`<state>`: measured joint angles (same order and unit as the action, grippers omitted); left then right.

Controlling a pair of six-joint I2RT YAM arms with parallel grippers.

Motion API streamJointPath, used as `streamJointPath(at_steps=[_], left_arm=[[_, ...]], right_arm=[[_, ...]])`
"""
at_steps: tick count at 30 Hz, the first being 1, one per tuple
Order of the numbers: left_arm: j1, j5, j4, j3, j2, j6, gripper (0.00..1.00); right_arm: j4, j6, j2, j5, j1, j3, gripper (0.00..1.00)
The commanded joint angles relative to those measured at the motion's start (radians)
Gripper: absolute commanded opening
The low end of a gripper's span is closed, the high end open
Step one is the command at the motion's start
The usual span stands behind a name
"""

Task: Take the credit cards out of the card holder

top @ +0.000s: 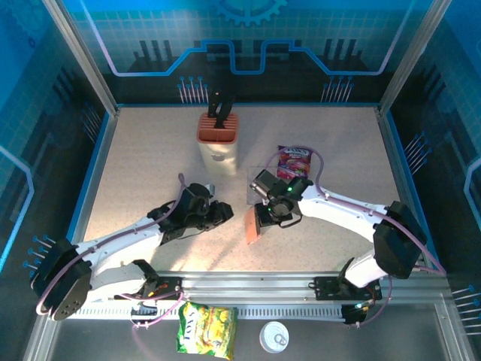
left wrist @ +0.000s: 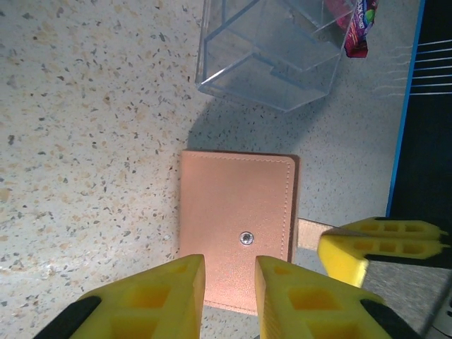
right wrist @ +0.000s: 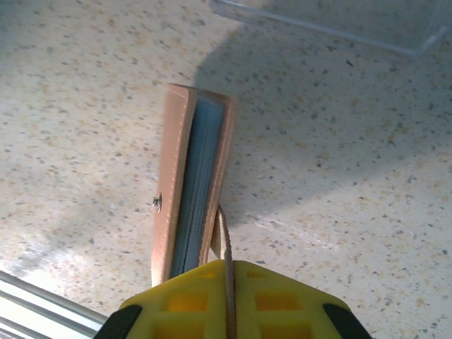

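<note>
The left fingers are seen narrowly parted and empty, the card holder lying face-on just beyond them. Its strap is pinched by the closed right fingers. It is held on edge over the surface, long axis running away.

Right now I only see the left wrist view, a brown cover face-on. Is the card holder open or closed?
Observer: Closed. Edge-on in the right wrist view, the card holder is folded shut around grey-blue pockets.
Operator: What's gripping it?
Observer: The right gripper, jaws shut on its strap.
Operator: Is my left gripper touching it?
Observer: From above, no; the left gripper sits beside it, apart.
</note>
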<state>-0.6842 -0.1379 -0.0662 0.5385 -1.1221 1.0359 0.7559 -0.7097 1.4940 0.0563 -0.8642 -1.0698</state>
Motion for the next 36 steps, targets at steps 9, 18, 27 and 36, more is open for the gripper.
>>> streamJointPath(at_steps=[9, 18, 27, 36], left_arm=[[0.012, 0.008, -0.059, -0.015, 0.039, -0.063, 0.25], [0.012, -0.002, -0.054, 0.001, -0.006, -0.069, 0.24], [0.001, -0.052, 0.026, 0.003, -0.125, -0.046, 0.19], [-0.011, -0.071, 0.110, -0.016, -0.215, -0.020, 0.11]], right_arm=[[0.030, -0.042, 0.027, -0.010, -0.088, -0.134, 0.06], [0.081, -0.002, 0.025, 0.046, -0.065, -0.122, 0.06], [0.042, 0.014, -0.028, 0.042, 0.015, 0.008, 0.07], [0.009, 0.027, -0.057, 0.052, 0.072, 0.114, 0.08]])
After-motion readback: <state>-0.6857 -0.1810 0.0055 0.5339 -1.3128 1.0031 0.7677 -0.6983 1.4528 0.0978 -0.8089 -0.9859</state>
